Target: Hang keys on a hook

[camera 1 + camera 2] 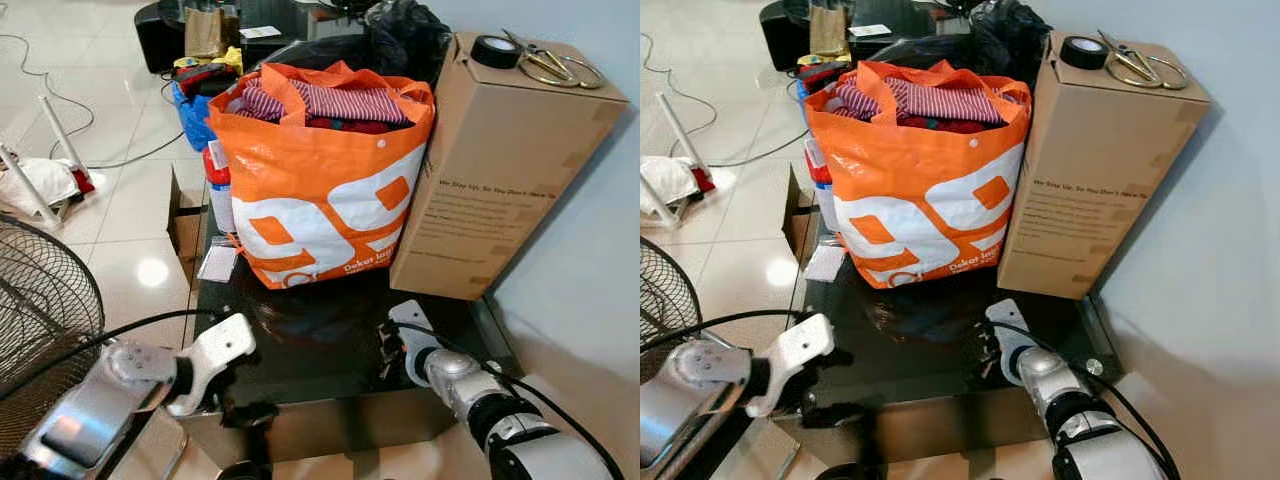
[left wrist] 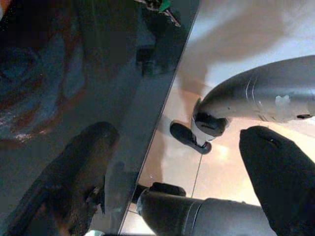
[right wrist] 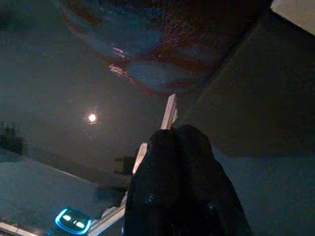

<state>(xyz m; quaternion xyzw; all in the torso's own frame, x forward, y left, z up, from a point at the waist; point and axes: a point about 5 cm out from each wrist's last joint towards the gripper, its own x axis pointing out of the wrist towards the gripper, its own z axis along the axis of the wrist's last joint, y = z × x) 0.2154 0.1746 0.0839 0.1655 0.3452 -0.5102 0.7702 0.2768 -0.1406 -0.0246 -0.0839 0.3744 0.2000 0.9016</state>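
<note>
Though largely cropped, the keys [image 2: 158,5] show green.

1. A bag [image 1: 320,190] is set on the table [image 1: 330,350], clothes [image 1: 330,103] in it.
2. A box [image 1: 495,165] is stood just right of the bag, touching it.
3. Tape [image 1: 495,50] and scissors [image 1: 550,62] are laid on the box.
4. A fan [image 1: 40,300] is placed left of the table.

Orange-and-white bag [image 1: 320,200], red-striped clothes [image 1: 340,102], brown box [image 1: 500,160], black table [image 1: 330,350]
</note>
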